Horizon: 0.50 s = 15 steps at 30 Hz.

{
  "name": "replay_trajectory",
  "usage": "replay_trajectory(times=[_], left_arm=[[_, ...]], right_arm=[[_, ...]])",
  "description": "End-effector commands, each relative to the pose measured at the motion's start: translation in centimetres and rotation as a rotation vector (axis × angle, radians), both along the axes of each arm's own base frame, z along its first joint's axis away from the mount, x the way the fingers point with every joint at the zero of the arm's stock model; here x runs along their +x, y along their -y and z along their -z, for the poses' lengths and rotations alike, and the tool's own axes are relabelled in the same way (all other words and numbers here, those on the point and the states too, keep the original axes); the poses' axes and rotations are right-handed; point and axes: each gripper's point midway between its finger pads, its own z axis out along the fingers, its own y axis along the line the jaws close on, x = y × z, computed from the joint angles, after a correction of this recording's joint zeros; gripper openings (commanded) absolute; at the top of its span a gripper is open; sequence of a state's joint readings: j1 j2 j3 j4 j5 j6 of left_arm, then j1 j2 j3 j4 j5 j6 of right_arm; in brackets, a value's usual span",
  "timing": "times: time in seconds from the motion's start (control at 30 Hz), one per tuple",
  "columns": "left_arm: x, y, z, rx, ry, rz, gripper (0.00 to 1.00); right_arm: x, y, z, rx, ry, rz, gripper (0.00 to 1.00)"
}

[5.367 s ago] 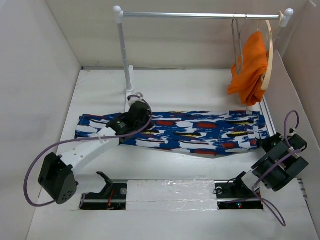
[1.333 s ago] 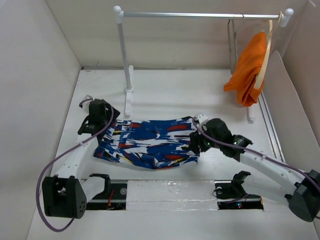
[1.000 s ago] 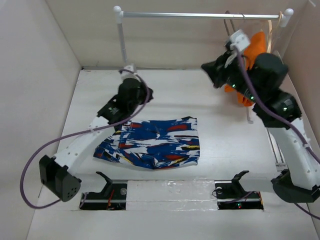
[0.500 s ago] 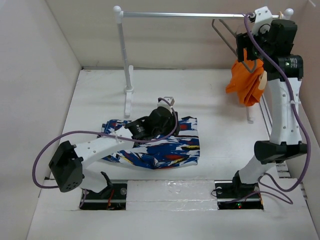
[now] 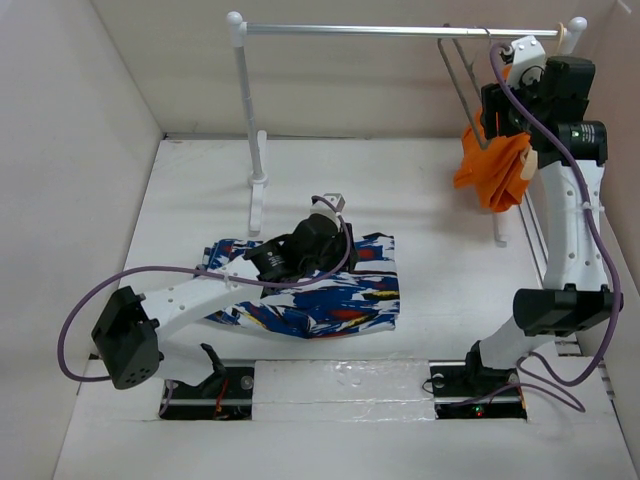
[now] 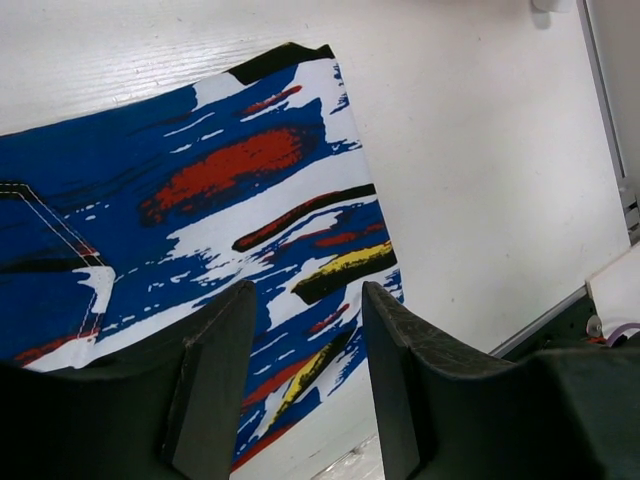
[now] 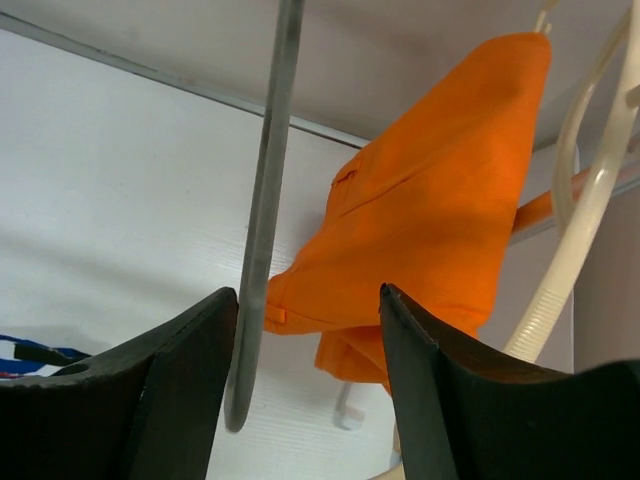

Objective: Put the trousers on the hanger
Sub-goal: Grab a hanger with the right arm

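Observation:
The trousers (image 5: 310, 288), dark blue with red, white, yellow and black streaks, lie folded on the white table; the left wrist view shows their right edge (image 6: 200, 200). My left gripper (image 5: 330, 222) hovers over that edge, open (image 6: 305, 295), with nothing between its fingers. The grey wire hanger (image 5: 462, 92) hangs tilted from the rail at the back right. My right gripper (image 5: 489, 110) is raised beside it. In the right wrist view the hanger's wire (image 7: 265, 200) runs just inside the left finger of the open right gripper (image 7: 308, 295), which is not closed on it.
An orange garment (image 5: 495, 165) hangs on a pale wooden hanger (image 7: 585, 215) right behind the wire hanger. The rack's rail (image 5: 380, 30) spans the back, with its left post (image 5: 245, 110) standing on the table behind the trousers. White walls enclose the table.
My right gripper has risen beside the rail and the wire hanger has swung nearer to it. The left arm has moved sideways above the trousers.

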State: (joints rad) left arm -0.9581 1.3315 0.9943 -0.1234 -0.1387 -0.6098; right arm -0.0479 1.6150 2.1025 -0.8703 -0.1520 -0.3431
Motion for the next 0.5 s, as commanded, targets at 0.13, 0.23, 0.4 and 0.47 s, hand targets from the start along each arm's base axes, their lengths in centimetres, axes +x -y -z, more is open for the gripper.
replay_trajectory(times=[0.13,0.23,0.4,0.47], left_arm=[[0.2,0.2,-1.5,-0.057,0.019,-0.018,0.42],[0.1,0.1,-1.5,-0.063,0.010,-0.022,0.41],[0.2,-0.3,-1.6,-0.057,0.007,-0.045,0.41],[0.3,-0.3,-1.9,-0.061,0.012,-0.047,0.41]], right_arm=[[0.0,-1.4,-1.1,0.047,0.072,-0.079,0.50],[0.1,-1.7,-1.3,0.072,0.101,-0.081,0.21],[-1.1,-1.9,-4.6,0.133,0.240,-0.041,0.00],[-1.2,-2.1,-4.8,0.133,0.247,-0.038,0.00]])
